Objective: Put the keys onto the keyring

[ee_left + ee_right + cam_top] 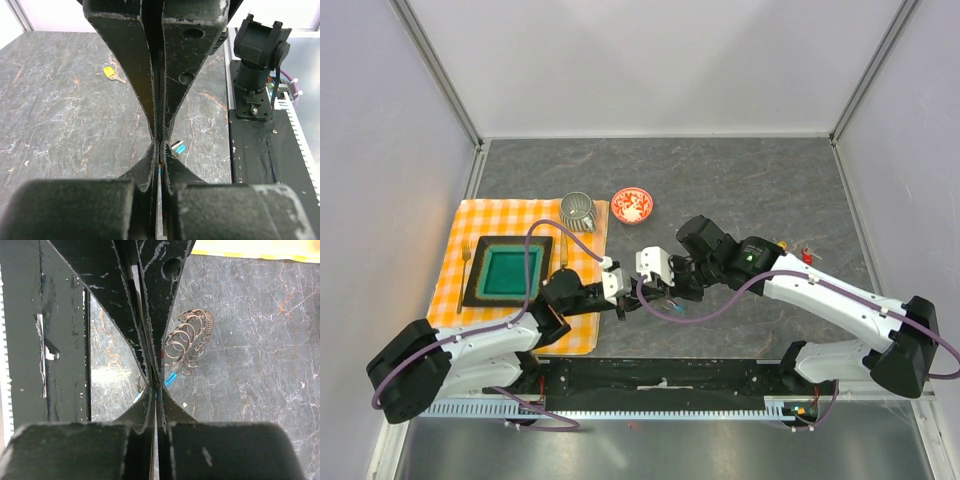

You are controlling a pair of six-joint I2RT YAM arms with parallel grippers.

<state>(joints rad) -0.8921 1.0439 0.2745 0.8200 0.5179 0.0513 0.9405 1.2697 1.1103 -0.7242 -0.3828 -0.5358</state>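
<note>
Pinching is what both arms are doing above the near middle of the surface. The left fingers are pressed flat together, with only a thin coloured sliver showing in the seam between them; I cannot tell what that sliver belongs to. The right fingers are closed just as tightly. The blue tag shows on both sides of their tips, so they appear to hold the keyring by that tag. The ring's cluster of thin wire loops hangs in the air just beyond the tips. From the left wrist, the same tag sits just beside the left fingertips.

No key is at the ring. The yellow key and the red key lie to the right, beyond the right forearm and well apart from the keyring. The black key I cannot find.

The step in hand looks like securing the ring between the two arms. To do it well, one arm should anchor the tag while the other takes a wire loop a little way along, not both on the same spot. Check that the left fingers really have metal. The loops are springy and may slide or twist out of a flat pinch. Only once the ring is steady is it worth freeing an arm to fetch a key.
</note>
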